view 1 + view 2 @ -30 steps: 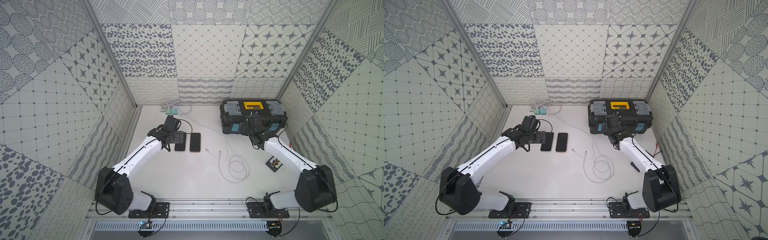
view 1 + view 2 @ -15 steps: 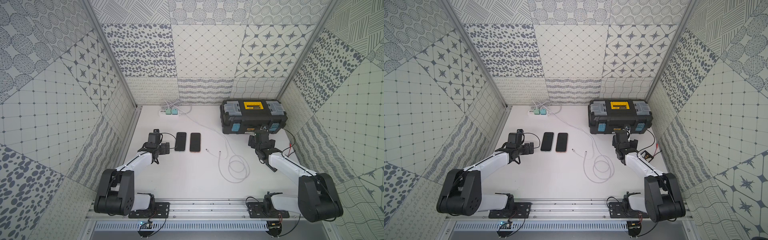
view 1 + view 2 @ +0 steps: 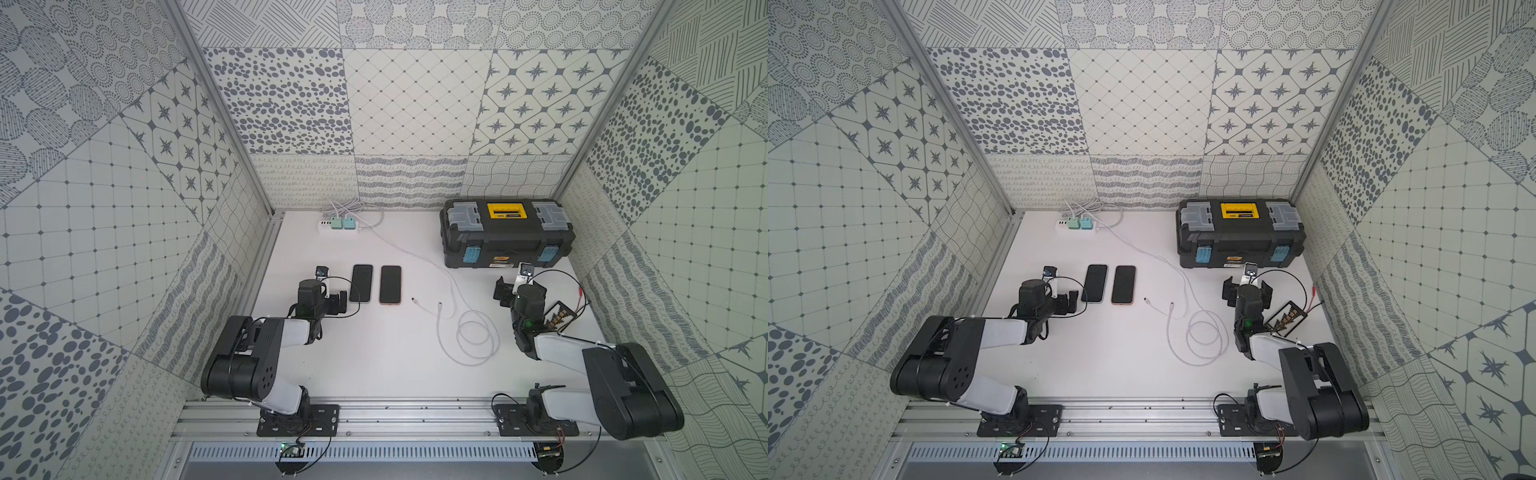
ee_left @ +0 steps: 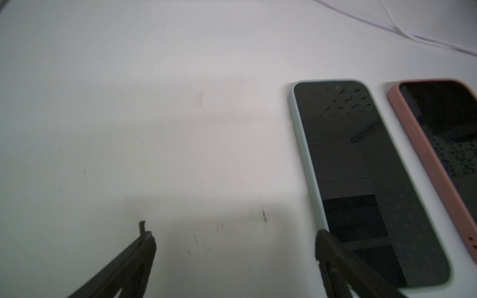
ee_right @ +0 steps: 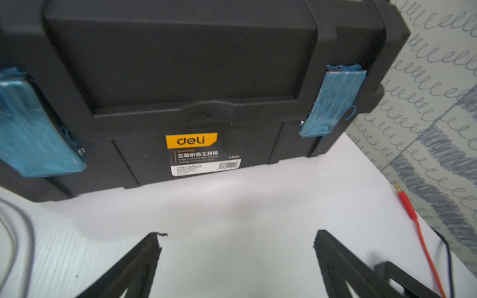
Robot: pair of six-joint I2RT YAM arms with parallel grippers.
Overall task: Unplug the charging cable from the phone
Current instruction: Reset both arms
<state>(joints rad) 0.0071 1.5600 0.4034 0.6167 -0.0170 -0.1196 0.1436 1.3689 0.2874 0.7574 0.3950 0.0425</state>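
Both charging cables [image 3: 439,307] lie unplugged on the white tabletop [image 3: 374,357], their ends right of the pink-cased phone [image 3: 390,284]. Left jaws gape empty just left of the mint-cased phone [image 3: 360,283]. Right jaws gape empty near the black toolbox [image 3: 507,239].

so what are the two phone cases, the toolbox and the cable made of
Pale case: likely soft silicone or rubbery plastic; matte, rounded edge, no glare.
Pink case: looks the same, matte.
Toolbox: hard moulded plastic, matte black, with stepped panels; its latches are wrapped in wrinkled blue film.
Cable: white, probably a flexible plastic or rubber jacket, since it lies in loose loops.
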